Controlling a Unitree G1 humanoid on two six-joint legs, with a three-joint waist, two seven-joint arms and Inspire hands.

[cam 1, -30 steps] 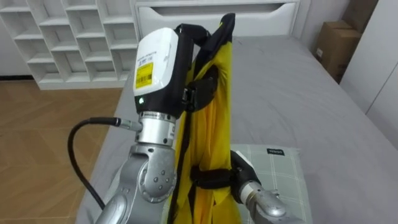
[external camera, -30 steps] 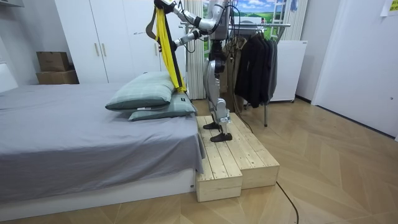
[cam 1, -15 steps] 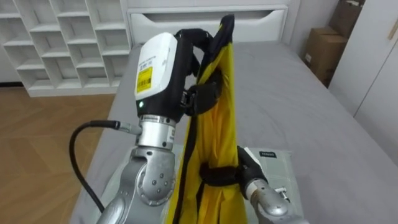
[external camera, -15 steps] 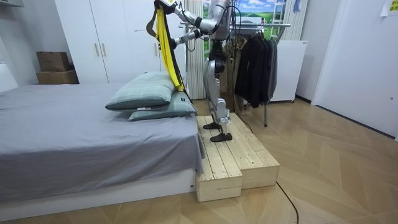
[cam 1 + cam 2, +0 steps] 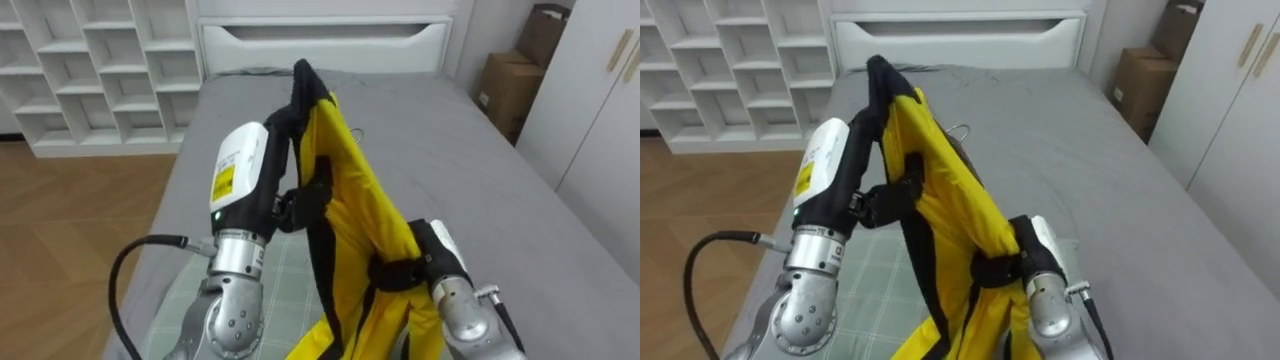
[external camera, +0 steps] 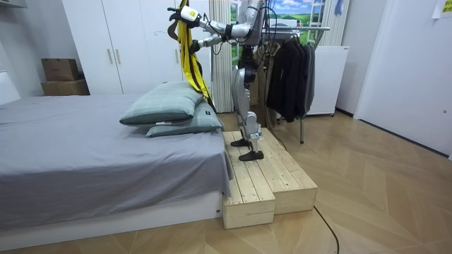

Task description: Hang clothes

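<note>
A yellow garment with black trim (image 5: 350, 200) hangs between my two hands above the bed. My left hand (image 5: 240, 180) is opening at its upper part, with the thumb across the cloth and the black collar end standing above the hand. My right hand (image 5: 440, 255) is lower and to the right, its fingers curled round the bunched middle of the garment. A thin wire hook (image 5: 958, 128) shows just behind the cloth. In the room view I stand on a wooden platform (image 6: 268, 176) at the foot of the bed, arms stretched out, the garment (image 6: 189, 56) dangling over the pillows (image 6: 162, 106).
The grey bed (image 5: 450, 130) lies ahead, with a green checked pillow (image 5: 280, 290) under my arms. A white shelf unit (image 5: 90, 70) stands at the left, cardboard boxes (image 5: 505, 85) and a wardrobe (image 5: 600, 100) at the right. Behind me is a clothes rack with dark clothes (image 6: 296, 63).
My left arm has come down and my right has moved level over the bed, carrying the garment along. Its top now slants away from me. The head view has shifted too.
</note>
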